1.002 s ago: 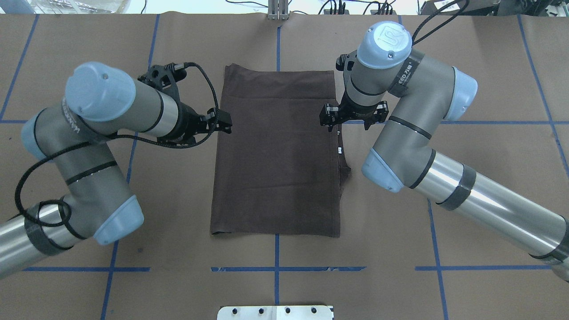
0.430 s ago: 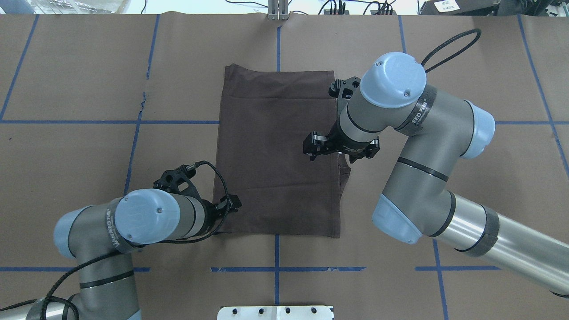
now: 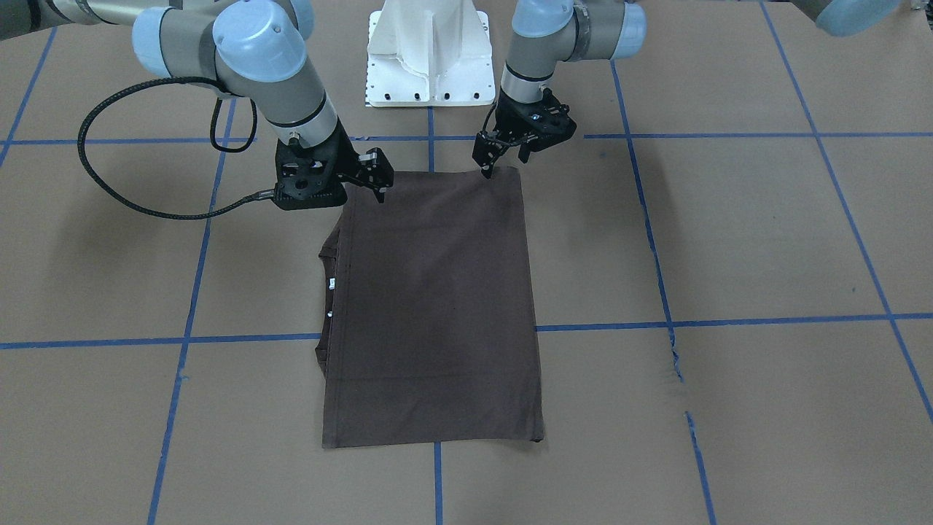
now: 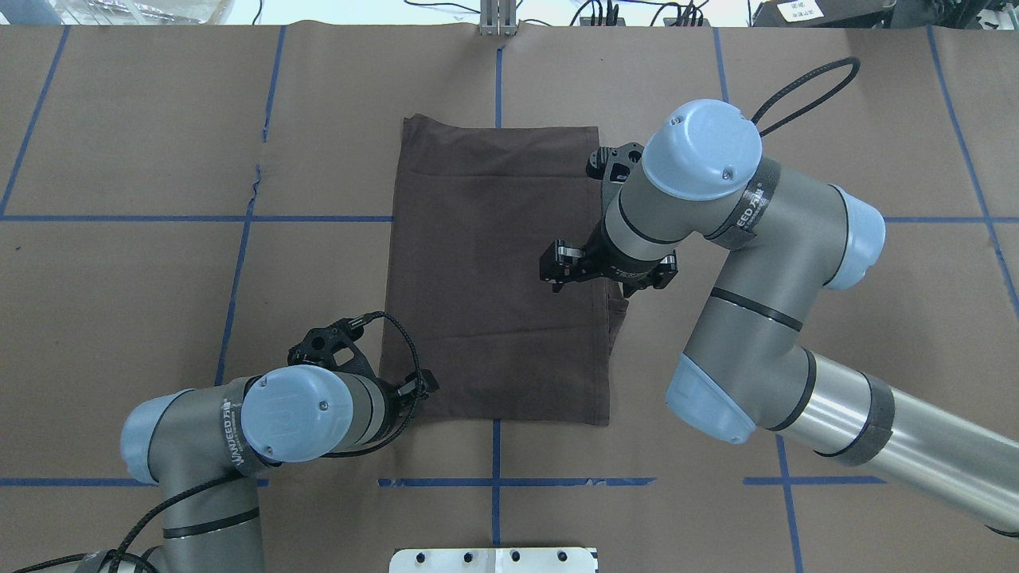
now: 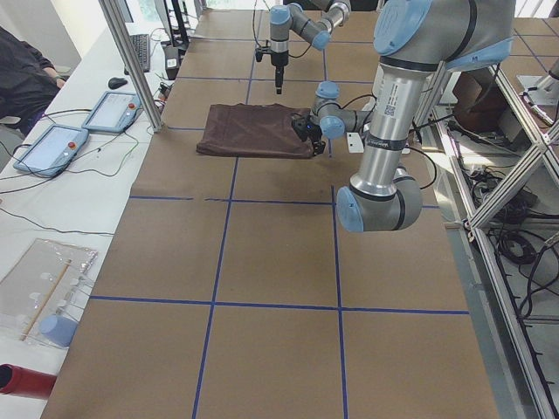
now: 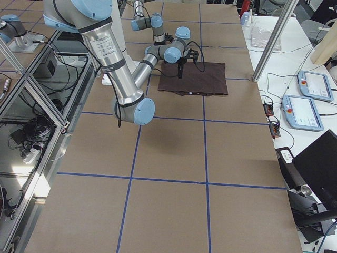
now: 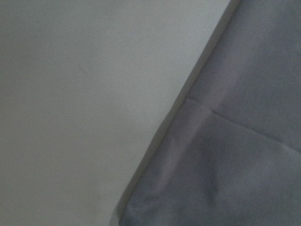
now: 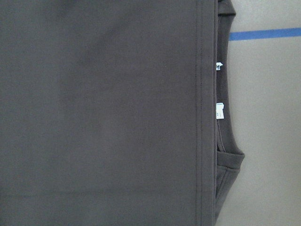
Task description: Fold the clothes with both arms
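**T-shirt** (image 4: pixel 493 270): dark brown, folded to a long rectangle, lying flat mid-table (image 4: pixel 836 342). Its collar (image 8: pixel 230 160) and white labels (image 8: pixel 219 111) show past the right edge.

**Left arm** (image 4: pixel 199 438): elbow sharply bent, forearm low and aimed across at the shirt. The left gripper (image 4: pixel 424 386) is at the near left corner, jaws spread and empty. Contact with the cloth cannot be told.

**Right arm** (image 4: pixel 756 318): angled in from the right, wrist pointing straight down. The right gripper (image 4: pixel 609 274) hangs over the shirt's right edge by the collar, jaws wide and empty.
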`<state>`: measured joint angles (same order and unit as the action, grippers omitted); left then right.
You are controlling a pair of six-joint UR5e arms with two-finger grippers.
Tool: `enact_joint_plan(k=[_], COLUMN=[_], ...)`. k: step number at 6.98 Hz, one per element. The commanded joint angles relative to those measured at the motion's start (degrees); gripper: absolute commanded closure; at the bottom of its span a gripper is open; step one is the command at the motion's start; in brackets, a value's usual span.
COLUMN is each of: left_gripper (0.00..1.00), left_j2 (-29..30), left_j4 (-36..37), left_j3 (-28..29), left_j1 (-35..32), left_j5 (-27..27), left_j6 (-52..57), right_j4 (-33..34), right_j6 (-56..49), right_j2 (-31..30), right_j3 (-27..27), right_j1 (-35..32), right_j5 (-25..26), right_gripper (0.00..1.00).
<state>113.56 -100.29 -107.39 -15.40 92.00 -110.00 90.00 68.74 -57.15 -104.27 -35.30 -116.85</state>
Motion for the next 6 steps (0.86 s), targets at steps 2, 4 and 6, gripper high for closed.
enact_joint_plan(k=[2,4,6], left_gripper=[0.13,0.13,0.15], left_j2=[0.0,0.0,0.0], left_j4=[0.2,0.2,0.2], left_j3=[0.7,1.3,1.7], left_j1=[-0.2,-0.2,-0.2], left_j5=[-0.2,-0.2,-0.2], left_j6=[0.0,0.0,0.0], right_j4=[0.0,0.0,0.0], right_j6=[0.1,0.1,0.2], right_j2=[0.0,-0.1,-0.1], right_j3=[0.0,0.0,0.0], right_j1=[0.1,0.1,0.1], right_j5=[0.1,0.2,0.4], right_gripper=[0.0,0.0,0.0])
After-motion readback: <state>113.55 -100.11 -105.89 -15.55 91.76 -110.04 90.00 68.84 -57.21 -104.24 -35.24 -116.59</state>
